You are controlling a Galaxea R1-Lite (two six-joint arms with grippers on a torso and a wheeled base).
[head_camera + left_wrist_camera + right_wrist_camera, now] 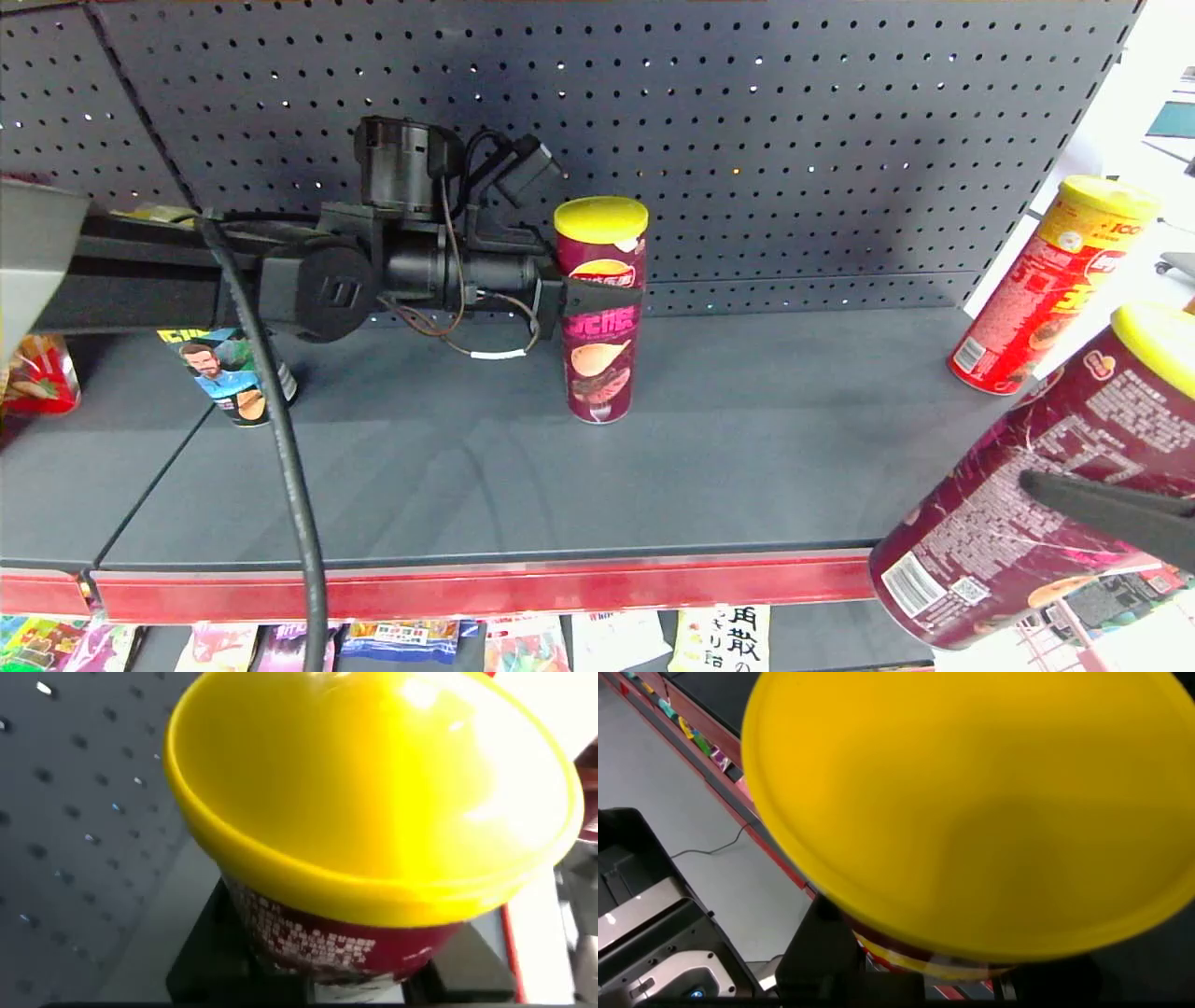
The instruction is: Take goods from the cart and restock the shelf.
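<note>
Your L end effector point(597, 299) was clenched round a maroon chip can point(598, 373) w/ a yellow lid. That can stood upright, base on the shelf point(467, 485), mid-shelf and near the pegboard back point(747, 140). Your R end effector point(1106, 504) was grasping a second maroon chip can point(1008, 485), tilted, lid up and away, in front of the shelf's front R corner. A red chip can point(1046, 289) stood upright by the shelf's R end. Behind the L arm stood a face-print can point(229, 373).
</note>
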